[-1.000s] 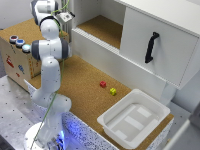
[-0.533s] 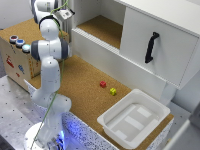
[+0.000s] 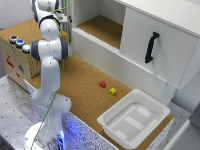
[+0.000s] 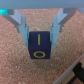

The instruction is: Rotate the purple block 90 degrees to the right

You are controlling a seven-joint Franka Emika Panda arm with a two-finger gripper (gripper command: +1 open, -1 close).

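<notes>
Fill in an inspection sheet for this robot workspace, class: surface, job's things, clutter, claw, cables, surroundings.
Surface: cork board covering the counter.
Job's things: purple block with yellow markings, held above the cork between the claw's fingers; seen only in the wrist view.
Clutter: red cube, yellow cube, white tray.
Claw: claw closed on the block, fingers either side of it.
Cables: thin green cable along the arm.
Surroundings: white cabinet with black handle; wooden box with buttons.

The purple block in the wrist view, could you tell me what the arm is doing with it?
The Franka arm's gripper holds the purple block above the cork surface. The jaws are closed on either side of it. Farther along the cork lie a small red cube, a small yellow cube and a white bin.
</notes>
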